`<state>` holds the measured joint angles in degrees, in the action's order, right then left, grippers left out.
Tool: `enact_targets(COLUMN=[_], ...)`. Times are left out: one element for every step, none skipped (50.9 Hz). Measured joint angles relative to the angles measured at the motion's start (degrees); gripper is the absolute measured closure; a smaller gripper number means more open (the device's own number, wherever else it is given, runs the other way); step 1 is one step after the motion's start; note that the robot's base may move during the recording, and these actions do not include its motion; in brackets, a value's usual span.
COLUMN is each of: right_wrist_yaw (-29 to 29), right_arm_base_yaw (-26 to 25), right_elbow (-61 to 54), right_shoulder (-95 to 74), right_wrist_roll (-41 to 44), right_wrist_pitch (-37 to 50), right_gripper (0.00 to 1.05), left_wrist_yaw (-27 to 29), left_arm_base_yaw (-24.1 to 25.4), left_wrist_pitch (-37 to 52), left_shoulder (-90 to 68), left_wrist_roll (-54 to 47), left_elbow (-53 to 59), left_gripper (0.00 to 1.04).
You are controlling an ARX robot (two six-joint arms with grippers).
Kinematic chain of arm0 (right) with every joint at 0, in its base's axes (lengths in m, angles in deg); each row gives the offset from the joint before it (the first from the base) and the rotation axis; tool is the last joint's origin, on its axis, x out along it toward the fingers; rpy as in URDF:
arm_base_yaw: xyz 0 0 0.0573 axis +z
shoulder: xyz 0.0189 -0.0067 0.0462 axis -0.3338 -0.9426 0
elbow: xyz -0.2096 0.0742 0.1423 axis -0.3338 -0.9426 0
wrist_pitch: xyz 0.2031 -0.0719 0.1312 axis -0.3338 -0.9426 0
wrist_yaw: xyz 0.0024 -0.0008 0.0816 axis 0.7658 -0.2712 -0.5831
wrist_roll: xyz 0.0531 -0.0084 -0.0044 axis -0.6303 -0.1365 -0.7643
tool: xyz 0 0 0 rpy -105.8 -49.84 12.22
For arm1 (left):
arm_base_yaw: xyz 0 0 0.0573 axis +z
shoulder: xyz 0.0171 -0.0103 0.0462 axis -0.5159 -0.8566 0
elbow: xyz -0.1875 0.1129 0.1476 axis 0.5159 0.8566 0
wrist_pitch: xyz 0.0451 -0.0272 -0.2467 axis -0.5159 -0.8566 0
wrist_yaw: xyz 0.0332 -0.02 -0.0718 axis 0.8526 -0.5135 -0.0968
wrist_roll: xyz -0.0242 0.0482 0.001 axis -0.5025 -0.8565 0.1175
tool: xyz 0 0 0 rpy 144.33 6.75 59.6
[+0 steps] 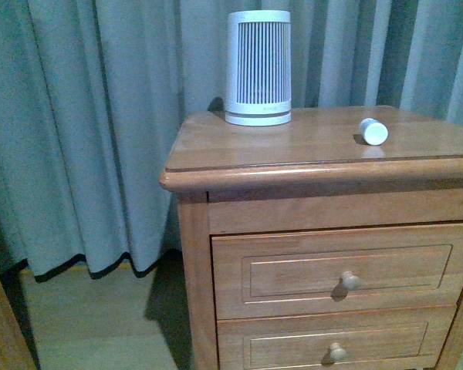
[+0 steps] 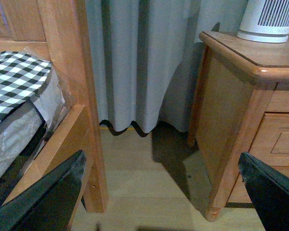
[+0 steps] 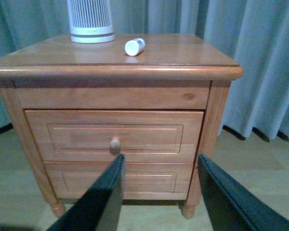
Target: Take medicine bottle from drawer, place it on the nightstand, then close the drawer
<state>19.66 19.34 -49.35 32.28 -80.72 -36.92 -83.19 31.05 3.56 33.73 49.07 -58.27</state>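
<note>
The medicine bottle lies on its side on the nightstand, also in the right wrist view. The upper drawer is shut flush, its knob showing. My right gripper is open and empty, back from the nightstand front, level with the lower drawer. My left gripper is open and empty, low over the floor between the bed and the nightstand's side. Neither arm shows in the front view.
A large white-grey ribbed cylinder stands at the back of the nightstand top. A wooden bed frame with a checked cover is to the left. Grey curtains hang behind. The lower drawer is shut.
</note>
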Motion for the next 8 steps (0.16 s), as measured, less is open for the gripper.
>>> enact_targets(right_wrist_yaw=[-0.02, 0.00, 0.00, 0.00, 0.00, 0.00, 0.00, 0.00], right_arm_base_yaw=[0.00, 0.00, 0.00, 0.00, 0.00, 0.00, 0.00, 0.00], right_elbow=[0.00, 0.00, 0.00, 0.00, 0.00, 0.00, 0.00, 0.00], right_shoulder=[0.00, 0.00, 0.00, 0.00, 0.00, 0.00, 0.00, 0.00], right_wrist_roll=[0.00, 0.00, 0.00, 0.00, 0.00, 0.00, 0.00, 0.00], right_wrist_pitch=[0.00, 0.00, 0.00, 0.00, 0.00, 0.00, 0.00, 0.00], right_gripper=[0.51, 0.47, 0.46, 0.42, 0.39, 0.36, 0.33, 0.29], left_wrist_yaw=[0.00, 0.00, 0.00, 0.00, 0.00, 0.00, 0.00, 0.00], left_arm_base_yaw=[0.00, 0.00, 0.00, 0.00, 0.00, 0.00, 0.00, 0.00], left_wrist_pitch=[0.00, 0.00, 0.00, 0.00, 0.00, 0.00, 0.00, 0.00], left_shoulder=[0.00, 0.00, 0.00, 0.00, 0.00, 0.00, 0.00, 0.00], left_wrist_roll=[0.00, 0.00, 0.00, 0.00, 0.00, 0.00, 0.00, 0.00], left_elbow=[0.00, 0.00, 0.00, 0.00, 0.00, 0.00, 0.00, -0.02], left_gripper=[0.07, 0.07, 0.07, 0.07, 0.07, 0.07, 0.07, 0.07])
